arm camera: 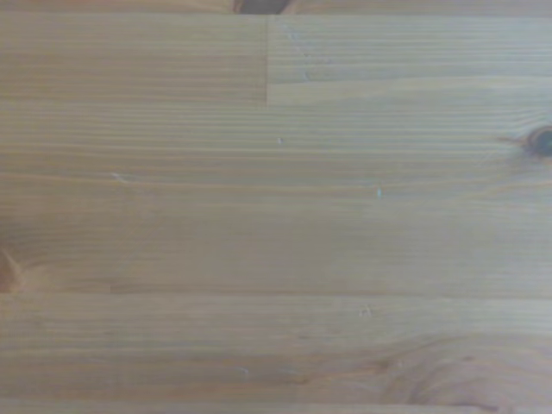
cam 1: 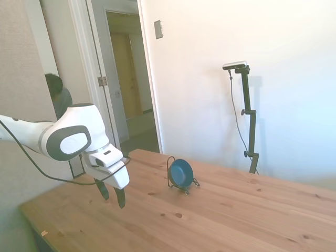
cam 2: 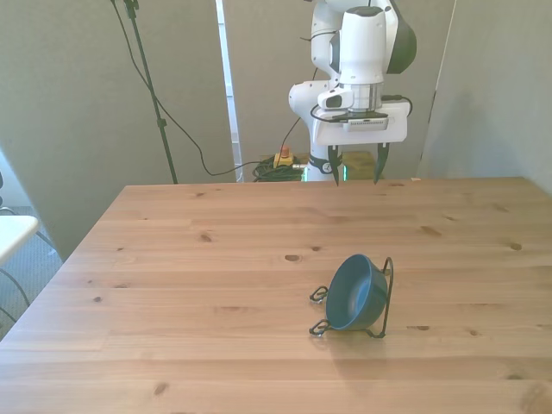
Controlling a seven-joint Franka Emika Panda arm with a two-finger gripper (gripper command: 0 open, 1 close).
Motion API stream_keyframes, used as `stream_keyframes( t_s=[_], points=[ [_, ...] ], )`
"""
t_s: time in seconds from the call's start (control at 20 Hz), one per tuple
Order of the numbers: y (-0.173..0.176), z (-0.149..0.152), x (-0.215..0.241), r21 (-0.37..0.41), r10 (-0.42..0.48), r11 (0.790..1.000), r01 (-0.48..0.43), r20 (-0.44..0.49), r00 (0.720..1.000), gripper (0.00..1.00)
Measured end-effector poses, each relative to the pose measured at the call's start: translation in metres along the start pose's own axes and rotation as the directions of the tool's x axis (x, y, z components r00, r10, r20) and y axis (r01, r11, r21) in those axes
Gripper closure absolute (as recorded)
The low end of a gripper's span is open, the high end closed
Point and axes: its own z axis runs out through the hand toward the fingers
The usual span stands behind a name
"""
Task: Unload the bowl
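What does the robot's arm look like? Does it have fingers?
The arm is smooth, rounded and white, with grey patches at its joints. A thin black cable runs along it. At its end sits a boxy white gripper with two slim dark fingers that taper to points, a bit like tongs.

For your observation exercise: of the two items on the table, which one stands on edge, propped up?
The teal bowl, tilted on its rim inside the wire rack, which rests on its base.

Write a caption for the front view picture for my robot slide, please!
A blue bowl stands on edge in a black wire rack while the robot's open gripper hangs far behind.
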Motion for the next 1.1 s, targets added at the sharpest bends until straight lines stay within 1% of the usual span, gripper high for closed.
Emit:
stream_keyframes(
  t_s=[0.2,0.3,0.45,0.65,0.85,1.0,1.1],
  points=[
    [-0.002,0.002,0.000,-0.009,-0.017,1.000,0.017,-0.005,1.000,0.00],
    [-0.005,0.002,0.006,-0.001,-0.035,0.999,0.035,-0.016,0.999,0.00],
    [-0.015,0.008,0.027,0.020,-0.086,0.996,0.087,-0.060,0.995,0.00],
    [-0.023,0.015,0.063,0.059,-0.146,0.986,0.154,-0.118,0.982,0.00],
    [-0.022,-0.003,0.096,0.111,-0.213,0.964,0.241,-0.216,0.953,0.00],
    [-0.019,-0.012,0.114,0.165,-0.233,0.946,0.277,-0.246,0.941,0.00],
    [-0.018,-0.016,0.127,0.189,-0.229,0.940,0.283,-0.264,0.937,0.00]
  ],
)
